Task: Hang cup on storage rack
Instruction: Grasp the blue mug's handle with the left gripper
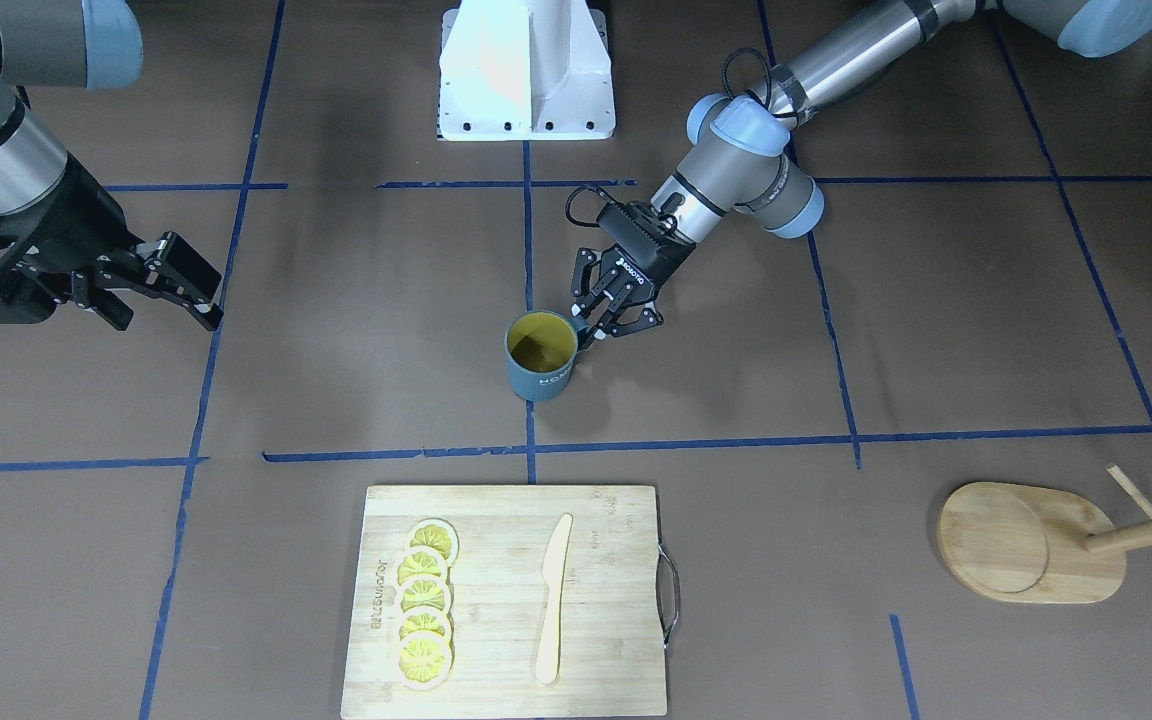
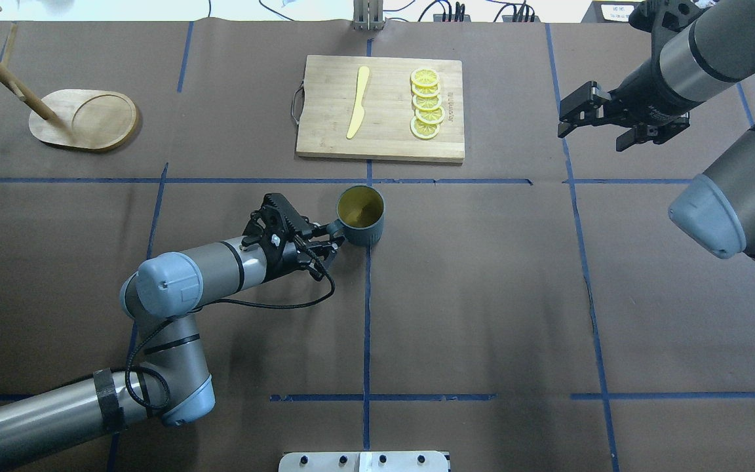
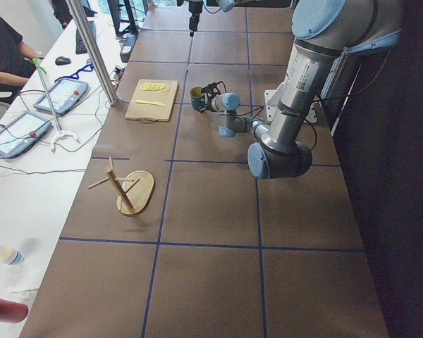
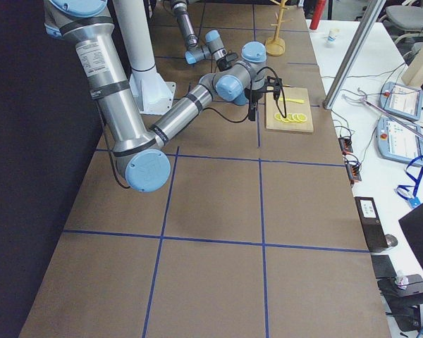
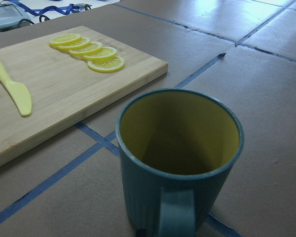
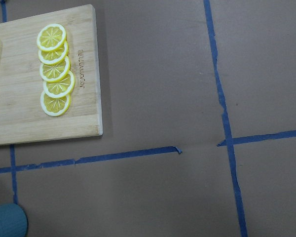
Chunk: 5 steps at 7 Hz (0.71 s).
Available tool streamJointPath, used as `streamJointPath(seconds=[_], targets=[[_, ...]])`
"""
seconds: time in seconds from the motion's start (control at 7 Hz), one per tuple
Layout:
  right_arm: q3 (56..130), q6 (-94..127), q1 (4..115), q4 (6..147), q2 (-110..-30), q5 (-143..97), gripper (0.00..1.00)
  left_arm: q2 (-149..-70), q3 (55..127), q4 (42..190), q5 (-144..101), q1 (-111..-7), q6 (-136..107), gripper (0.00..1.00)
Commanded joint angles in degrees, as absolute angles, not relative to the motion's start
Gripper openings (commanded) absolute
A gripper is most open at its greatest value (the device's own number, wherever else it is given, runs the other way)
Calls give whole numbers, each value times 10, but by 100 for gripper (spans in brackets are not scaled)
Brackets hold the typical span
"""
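Blue-grey outside and yellow within, the cup (image 2: 361, 224) stands upright just robot-side of the cutting board (image 2: 381, 131). Its handle faces the left gripper (image 2: 330, 239), jaws spread about it. The storage rack (image 2: 89, 121) sits well left of the board. The right gripper (image 2: 592, 124), also spread, hangs off the board's other end.

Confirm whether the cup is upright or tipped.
Upright: the cup rests on its base, yellow mouth facing up, empty inside.

Brown tabletop (image 2: 482, 295) with blue tape grid (image 2: 367, 314) carrying cup (image 2: 361, 223) standing upright centre, cutting board (image 2: 325, 134) lying far centre, storage rack (image 2: 99, 118) standing far left.
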<state>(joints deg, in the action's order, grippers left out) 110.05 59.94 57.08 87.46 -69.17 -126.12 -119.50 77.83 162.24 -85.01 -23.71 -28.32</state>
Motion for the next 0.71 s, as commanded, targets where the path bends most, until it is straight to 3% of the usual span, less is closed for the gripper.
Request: streamJointPath(seconds=[0.0, 0.29, 0.57], targets=[[1099, 599, 570, 874, -692, -1261, 100, -1195, 781, 1625, -850, -237, -285, 9], [1099, 599, 570, 874, -693, -1260, 100, -1191, 795, 1649, -849, -250, -301, 0], [1102, 599, 571, 874, -698, -1261, 100, -1168, 796, 1702, -851, -292, -471, 0]])
